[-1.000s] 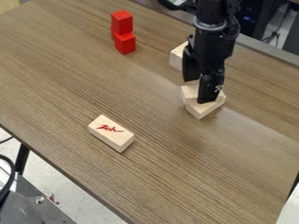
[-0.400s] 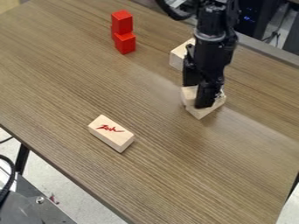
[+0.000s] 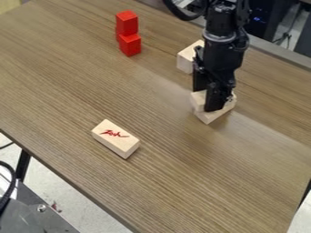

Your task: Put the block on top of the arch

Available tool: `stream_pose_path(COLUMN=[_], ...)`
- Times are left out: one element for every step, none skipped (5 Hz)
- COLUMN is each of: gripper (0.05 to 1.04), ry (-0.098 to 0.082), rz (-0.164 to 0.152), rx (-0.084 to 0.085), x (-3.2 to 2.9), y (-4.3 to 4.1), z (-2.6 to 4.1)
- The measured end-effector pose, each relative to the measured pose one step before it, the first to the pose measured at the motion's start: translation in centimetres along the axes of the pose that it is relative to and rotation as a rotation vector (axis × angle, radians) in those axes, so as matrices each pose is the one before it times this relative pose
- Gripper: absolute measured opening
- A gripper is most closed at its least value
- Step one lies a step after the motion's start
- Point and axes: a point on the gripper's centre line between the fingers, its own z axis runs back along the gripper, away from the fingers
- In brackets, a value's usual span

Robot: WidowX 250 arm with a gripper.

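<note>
Brown wood-grain table (image 3: 67, 91) above a pale speckled floor (image 3: 57, 198).

Far left of centre, I'm seeing red cubes (image 3: 129, 44) standing together on the wood-grain table (image 3: 67, 86), one rising above another. Farther right, a plain pale wooden block (image 3: 186, 60) is resting on the tabletop. Nearer and left, a rectangular wooden block (image 3: 115, 139) is lying flat, showing red marks on top. Past the near left edge, a black cable (image 3: 12, 179) is curving near a bolt (image 3: 41, 208); far right, blue lights (image 3: 258, 19) are glowing.
</note>
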Motion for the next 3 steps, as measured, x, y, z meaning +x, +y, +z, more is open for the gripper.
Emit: stream_pose_path(gripper=[0.562, 0.561, 0.562], ry=[-0.0056, -0.032, -0.038], rz=[0.0156, 0.1085, 0.1185], rx=[-0.0057, 0.0252, 0.0161], x=[0.073, -0.052, -0.344], y=[0.008, 0.837, 1.555], z=[0.124, 1.132, 1.688])
